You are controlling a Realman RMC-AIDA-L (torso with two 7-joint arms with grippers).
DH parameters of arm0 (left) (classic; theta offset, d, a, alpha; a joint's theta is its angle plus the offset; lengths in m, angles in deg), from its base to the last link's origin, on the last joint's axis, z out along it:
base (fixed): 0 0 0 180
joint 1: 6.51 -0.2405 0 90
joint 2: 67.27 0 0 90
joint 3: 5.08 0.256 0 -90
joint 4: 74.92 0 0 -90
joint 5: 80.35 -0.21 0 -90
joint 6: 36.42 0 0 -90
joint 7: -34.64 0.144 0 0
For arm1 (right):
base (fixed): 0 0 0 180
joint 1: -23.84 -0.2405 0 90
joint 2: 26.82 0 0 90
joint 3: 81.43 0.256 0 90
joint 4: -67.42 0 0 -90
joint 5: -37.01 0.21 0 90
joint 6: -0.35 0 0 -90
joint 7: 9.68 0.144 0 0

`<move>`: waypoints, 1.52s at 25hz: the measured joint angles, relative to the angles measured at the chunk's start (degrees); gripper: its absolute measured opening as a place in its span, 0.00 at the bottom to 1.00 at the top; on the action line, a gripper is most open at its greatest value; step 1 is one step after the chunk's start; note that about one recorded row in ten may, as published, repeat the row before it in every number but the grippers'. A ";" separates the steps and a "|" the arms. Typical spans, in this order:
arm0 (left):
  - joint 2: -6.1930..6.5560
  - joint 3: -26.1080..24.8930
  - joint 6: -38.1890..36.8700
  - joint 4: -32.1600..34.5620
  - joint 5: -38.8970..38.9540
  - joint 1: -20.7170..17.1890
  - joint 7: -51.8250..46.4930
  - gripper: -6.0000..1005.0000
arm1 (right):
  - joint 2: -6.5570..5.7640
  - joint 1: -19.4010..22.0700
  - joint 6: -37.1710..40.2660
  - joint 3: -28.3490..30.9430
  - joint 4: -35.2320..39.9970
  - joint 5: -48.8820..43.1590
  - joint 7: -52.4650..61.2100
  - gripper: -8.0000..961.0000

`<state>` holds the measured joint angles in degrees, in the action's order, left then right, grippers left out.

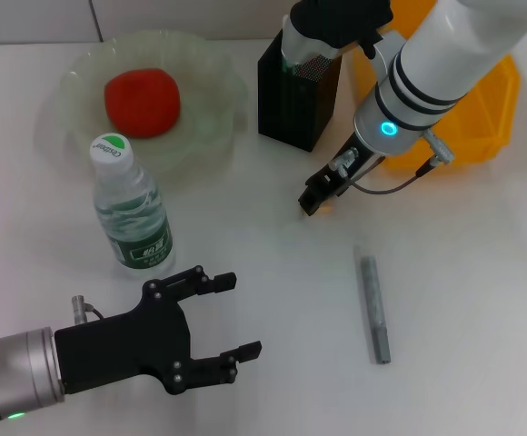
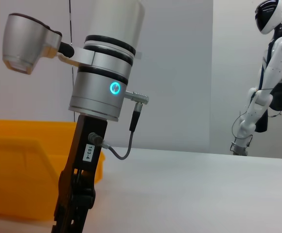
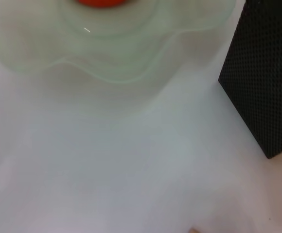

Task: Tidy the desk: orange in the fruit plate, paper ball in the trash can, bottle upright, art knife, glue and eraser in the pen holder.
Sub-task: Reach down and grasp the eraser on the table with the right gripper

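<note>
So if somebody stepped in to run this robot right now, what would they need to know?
Left gripper: fingers open, empty, low over the white desk beside the upright clear green-capped bottle.
Right gripper: down at the desk before the black mesh pen holder.
Done: red-orange orange lies in the pale green scalloped fruit plate; bottle stands.
Left: grey glue stick lies on the desk.
Eraser: at the right gripper's fingertips; knife, paper ball: not visible; yellow trash can behind.

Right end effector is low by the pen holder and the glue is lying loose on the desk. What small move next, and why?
Probably keep the right end effector by the eraser, lifting slightly. The orange sits in the fruit plate and the bottle stands upright, while the glue lies flat on the desk, outside the pen holder. The left end effector rests open.
</note>
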<state>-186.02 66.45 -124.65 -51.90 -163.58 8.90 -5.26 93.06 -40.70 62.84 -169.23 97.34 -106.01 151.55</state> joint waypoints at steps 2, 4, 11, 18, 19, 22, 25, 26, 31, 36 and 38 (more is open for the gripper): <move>-0.05 0.00 0.12 0.00 0.00 0.14 0.00 0.81 | 0.00 0.12 -0.24 -0.17 -0.04 0.34 -0.09 0.55; -0.06 0.00 0.15 0.00 0.00 0.17 0.00 0.81 | 0.00 0.19 -0.47 -0.48 -0.05 1.25 -0.60 0.55; -0.08 0.00 0.16 0.00 0.00 0.35 0.02 0.81 | 0.00 0.13 -0.68 -0.71 -0.60 2.78 -1.64 0.54; -0.16 0.00 0.17 0.01 0.00 0.52 0.07 0.81 | 0.00 -0.12 -1.87 -0.71 -1.87 2.97 -2.43 0.52; -0.16 0.00 0.16 0.01 0.00 0.52 0.08 0.81 | 0.00 -0.13 -1.85 -0.71 -1.88 2.97 -2.45 0.52; -0.16 0.02 0.16 -0.11 0.00 0.51 0.08 0.81 | -0.01 -0.21 -1.71 -0.71 -1.88 2.97 -2.47 0.50; -0.17 0.07 0.19 -0.51 0.00 0.58 0.09 0.81 | -0.01 -0.13 -1.60 -0.70 -1.78 2.82 -2.46 0.49; -0.17 0.08 0.23 -0.60 0.00 0.64 0.09 0.81 | -0.01 0.33 -1.53 -0.71 -1.14 2.80 -2.45 0.49; -0.17 0.10 0.19 -0.69 0.00 0.67 0.09 0.81 | -0.25 3.06 0.21 -0.24 4.09 2.61 -1.91 0.45; -0.17 0.10 0.15 -0.70 0.00 0.67 0.09 0.81 | -0.68 6.19 2.91 0.78 12.06 1.92 -1.10 0.39; -0.16 0.09 0.14 -0.70 0.01 0.67 0.09 0.81 | -0.72 6.63 3.92 1.91 13.98 1.14 -0.79 0.37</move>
<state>-186.18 66.54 -124.50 -52.61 -163.57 9.57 -5.17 92.34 -34.07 66.76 -167.31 111.32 -104.86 150.76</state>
